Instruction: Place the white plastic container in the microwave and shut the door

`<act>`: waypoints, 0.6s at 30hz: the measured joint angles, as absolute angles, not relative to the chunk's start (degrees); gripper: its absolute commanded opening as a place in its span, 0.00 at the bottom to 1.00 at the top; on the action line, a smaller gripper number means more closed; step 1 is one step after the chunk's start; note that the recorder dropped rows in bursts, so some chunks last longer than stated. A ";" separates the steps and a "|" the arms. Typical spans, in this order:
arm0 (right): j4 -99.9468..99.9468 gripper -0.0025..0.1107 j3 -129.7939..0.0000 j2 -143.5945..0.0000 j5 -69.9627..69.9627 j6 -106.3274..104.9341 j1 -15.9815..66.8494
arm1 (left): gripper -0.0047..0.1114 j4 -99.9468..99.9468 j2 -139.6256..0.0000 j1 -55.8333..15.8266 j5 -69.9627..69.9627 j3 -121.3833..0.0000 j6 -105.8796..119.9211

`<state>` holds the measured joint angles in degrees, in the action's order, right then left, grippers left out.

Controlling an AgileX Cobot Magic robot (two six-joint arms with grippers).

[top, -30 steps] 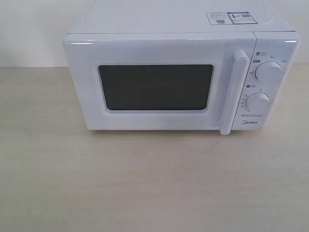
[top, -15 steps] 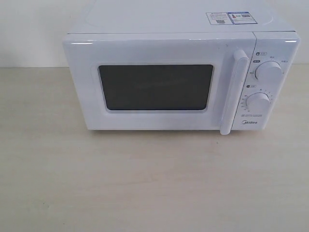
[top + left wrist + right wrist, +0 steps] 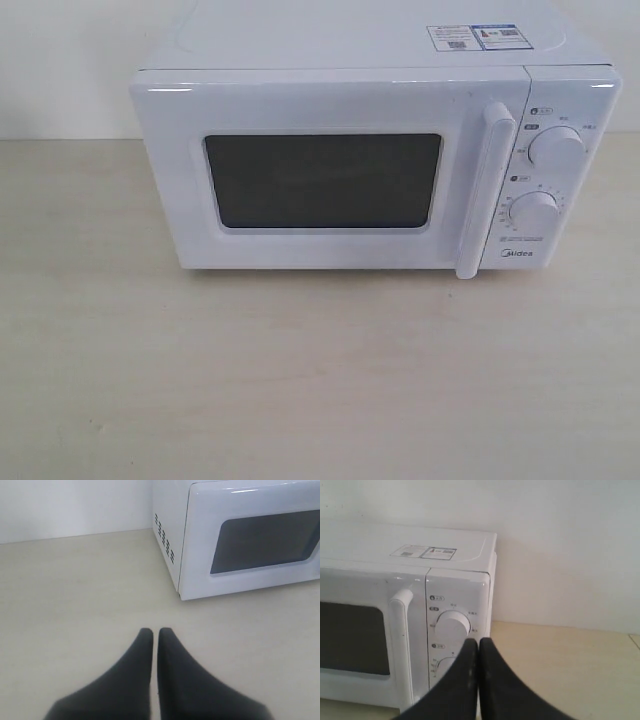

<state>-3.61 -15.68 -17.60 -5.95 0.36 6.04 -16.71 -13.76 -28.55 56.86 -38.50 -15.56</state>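
Microwave [image 3: 330,40]: on the bench [image 3: 300,380], front toward the exterior view.
Door [image 3: 320,105]: shut flush; its handle [image 3: 483,190] stands beside the 2 knobs [image 3: 556,148], so it would open from that side.
White plastic container: in none of the 3 views; the dark window [image 3: 322,180] hides whether it is inside.
Left fingers [image 3: 132,680]: pressed together, empty, high over the bench off the hinge corner.
Right fingers [image 3: 457,685]: pressed together, empty, pointed at the knob panel, probably best placed for the handle.

Lab-like test setup: microwave [image 3: 372,160] on pale wooden tabletop [image 3: 300,380], plain white wall [image 3: 60,60].
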 measured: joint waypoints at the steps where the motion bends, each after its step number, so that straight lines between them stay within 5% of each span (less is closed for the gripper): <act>1: -2.57 0.02 -15.68 -14.64 -6.44 0.00 6.04 | 0.08 -16.71 -13.76 -28.55 56.86 -38.50 -15.56; 7: -1.93 0.02 -15.19 -5.23 -18.54 -1.90 5.86 | 0.08 -16.71 -13.76 -28.55 56.86 -38.50 -15.56; 18: -1.59 0.02 -2.67 -0.35 -15.29 -1.85 5.86 | 0.08 -16.71 -13.76 -28.55 56.86 -38.50 -15.56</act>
